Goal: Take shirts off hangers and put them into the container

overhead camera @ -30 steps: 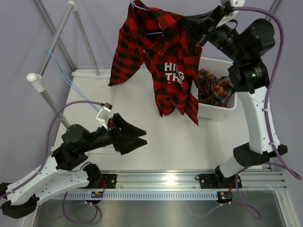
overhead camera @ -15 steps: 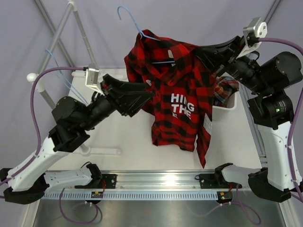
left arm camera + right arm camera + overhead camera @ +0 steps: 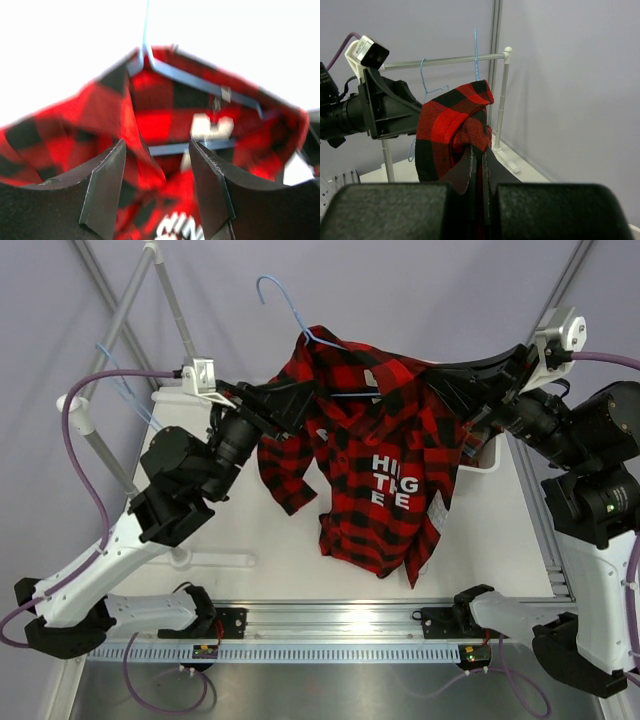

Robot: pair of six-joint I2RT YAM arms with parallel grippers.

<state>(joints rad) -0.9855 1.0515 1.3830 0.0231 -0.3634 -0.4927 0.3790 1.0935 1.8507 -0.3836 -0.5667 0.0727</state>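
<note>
Left pincer [image 3: 157,145]: I read it open, jaws either side of the collar.
Shirt [image 3: 385,455]: red check, aloft over the surface [image 3: 250,530], on its hanger [image 3: 190,75]; removal outstanding.
Right pincer [image 3: 479,152]: clamped on a shoulder fold, clear only in its wrist view.
Container [image 3: 488,462]: seen in top view alone, mostly hidden; contents unreadable.

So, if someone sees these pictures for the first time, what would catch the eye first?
First, the red-and-black shirt with white lettering, held in the air in the middle, above the table, on a light-blue hanger whose hook sticks up above the collar. The right gripper is shut on the shirt's shoulder from the right. The left gripper stands with open jaws at the collar on the left.
</note>
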